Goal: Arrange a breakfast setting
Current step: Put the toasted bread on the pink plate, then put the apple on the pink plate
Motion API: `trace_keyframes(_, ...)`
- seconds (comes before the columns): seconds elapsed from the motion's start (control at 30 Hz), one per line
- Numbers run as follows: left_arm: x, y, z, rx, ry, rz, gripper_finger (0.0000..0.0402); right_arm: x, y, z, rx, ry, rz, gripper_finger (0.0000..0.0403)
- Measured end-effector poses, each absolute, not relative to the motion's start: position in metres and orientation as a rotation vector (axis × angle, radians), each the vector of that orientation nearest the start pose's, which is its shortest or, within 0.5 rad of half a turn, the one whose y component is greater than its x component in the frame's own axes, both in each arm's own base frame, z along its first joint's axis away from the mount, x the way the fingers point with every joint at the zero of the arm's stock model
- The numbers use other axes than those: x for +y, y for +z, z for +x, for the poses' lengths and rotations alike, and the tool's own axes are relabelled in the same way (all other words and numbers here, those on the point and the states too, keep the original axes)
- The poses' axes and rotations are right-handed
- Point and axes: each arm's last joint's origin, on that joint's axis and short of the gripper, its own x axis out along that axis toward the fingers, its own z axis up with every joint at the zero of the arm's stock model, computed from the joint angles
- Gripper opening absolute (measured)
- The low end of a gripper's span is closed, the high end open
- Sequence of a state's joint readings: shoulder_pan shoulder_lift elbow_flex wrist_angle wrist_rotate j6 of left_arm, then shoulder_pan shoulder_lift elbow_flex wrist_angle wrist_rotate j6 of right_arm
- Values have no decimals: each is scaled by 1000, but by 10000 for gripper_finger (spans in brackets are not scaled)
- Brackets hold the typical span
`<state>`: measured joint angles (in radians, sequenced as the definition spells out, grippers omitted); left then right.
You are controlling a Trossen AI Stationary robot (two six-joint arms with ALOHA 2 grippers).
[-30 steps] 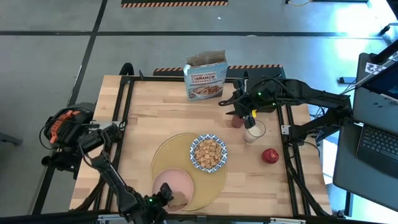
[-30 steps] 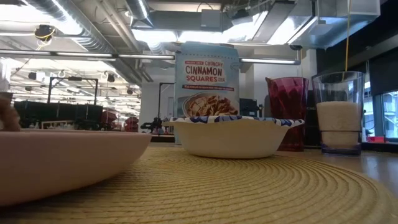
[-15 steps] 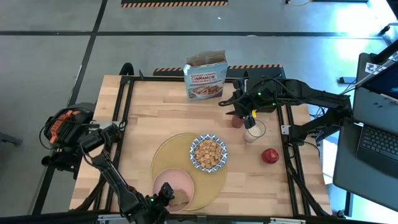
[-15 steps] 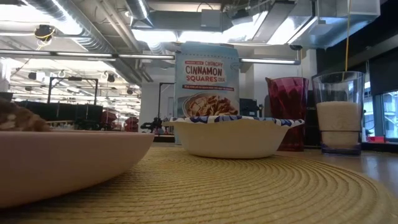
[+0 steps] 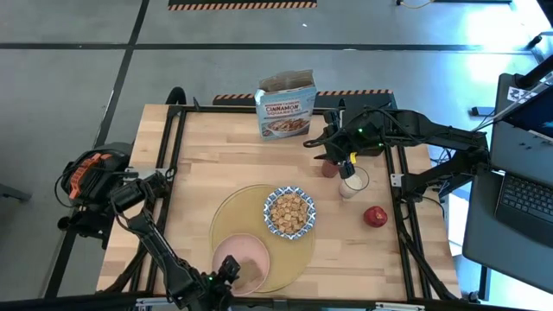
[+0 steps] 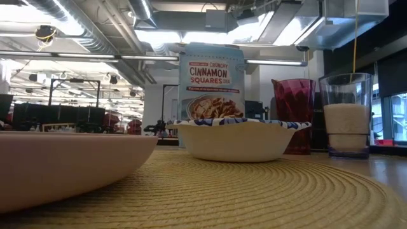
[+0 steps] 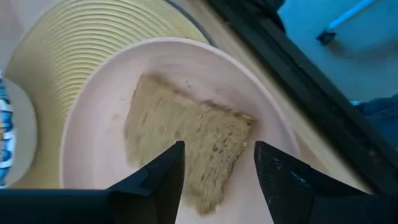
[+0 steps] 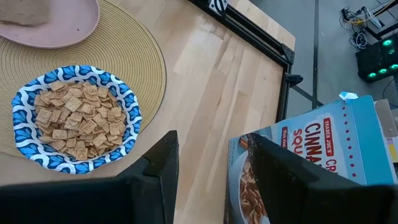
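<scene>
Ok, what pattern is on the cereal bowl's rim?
Blue-and-white wavy, scale-like print on the bowl; clearest in the right wrist view.

A grey concrete floor (image 5: 78, 78) with dark lines fills the upper frame; a laptop (image 5: 527, 199) sits at right.

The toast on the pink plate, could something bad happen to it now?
Maybe. The toast lies flat on the pink plate, and the left claw hangs open right over it, so pulling away crookedly might drag it. The plate juts past the placemat near the table's front edge, so a bump could push it off.
</scene>
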<state>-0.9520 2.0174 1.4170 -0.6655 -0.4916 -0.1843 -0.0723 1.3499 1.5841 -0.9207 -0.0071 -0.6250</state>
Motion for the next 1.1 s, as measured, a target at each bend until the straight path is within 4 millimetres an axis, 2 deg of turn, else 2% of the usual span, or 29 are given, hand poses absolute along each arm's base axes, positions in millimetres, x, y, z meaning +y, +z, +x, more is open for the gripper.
trace_keyframes(0.13,-316,165,241,1012,-316,674,185,-19,415,261,682,154,-573,163)
trace_keyframes(0.23,-313,174,239,1058,-276,692,185,-19,415,261,684,154,-572,163)
trace_keyframes(0.37,-310,205,241,1054,-129,774,185,-19,414,260,695,158,-571,163)
trace_keyframes(0.57,-303,258,243,883,88,911,178,-19,404,252,827,162,-563,163)
trace_keyframes(0.7,-286,287,242,777,170,892,169,-15,387,249,884,150,-582,163)
trace_keyframes(0.9,-251,314,241,709,239,845,166,-9,381,227,786,105,-597,163)
trace_keyframes(0.97,-239,318,246,689,214,795,166,-5,380,217,708,69,-597,163)
trace_keyframes(1.1,-215,310,263,651,18,704,165,-1,379,193,546,-40,-605,163)
